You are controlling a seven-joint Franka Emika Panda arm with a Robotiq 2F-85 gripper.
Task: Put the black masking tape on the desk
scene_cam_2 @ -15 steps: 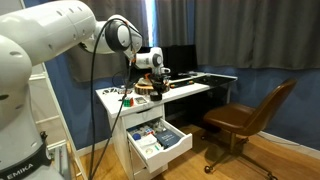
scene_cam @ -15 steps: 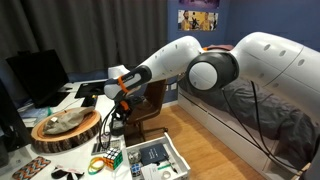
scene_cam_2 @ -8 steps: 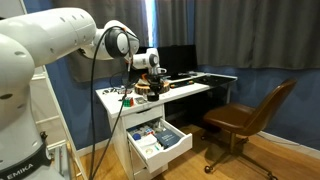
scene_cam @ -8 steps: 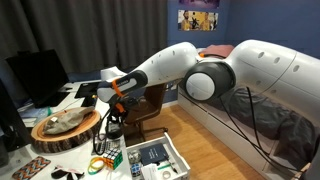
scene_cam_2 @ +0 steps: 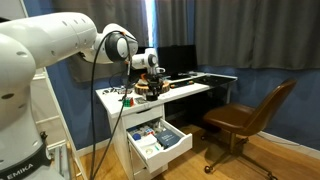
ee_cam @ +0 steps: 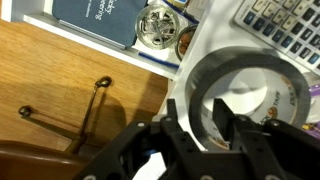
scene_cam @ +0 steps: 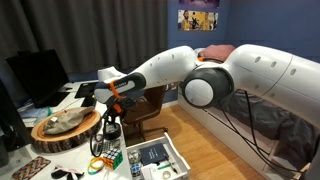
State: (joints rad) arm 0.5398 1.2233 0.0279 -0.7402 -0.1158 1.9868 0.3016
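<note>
The black masking tape [ee_cam: 262, 72] is a dark ring that fills the right of the wrist view, over the white desk [ee_cam: 200, 50]. My gripper [ee_cam: 203, 118] has one finger inside the ring and one outside, and is opening. In both exterior views the gripper [scene_cam: 110, 127] [scene_cam_2: 152, 88] hangs just above the desk top [scene_cam: 85, 152] [scene_cam_2: 190, 91], near its drawer end. The tape is too small to make out in the exterior views.
A round wooden tray [scene_cam: 66, 131] and a monitor [scene_cam: 36, 76] stand on the desk. An open drawer [scene_cam: 157, 159] [scene_cam_2: 156, 141] with books and tins sticks out below. A brown chair [scene_cam_2: 250, 116] stands nearby, and a bed [scene_cam: 270, 120] lies behind.
The arm has moved a little sideways over the desk. The gripper is opening.
</note>
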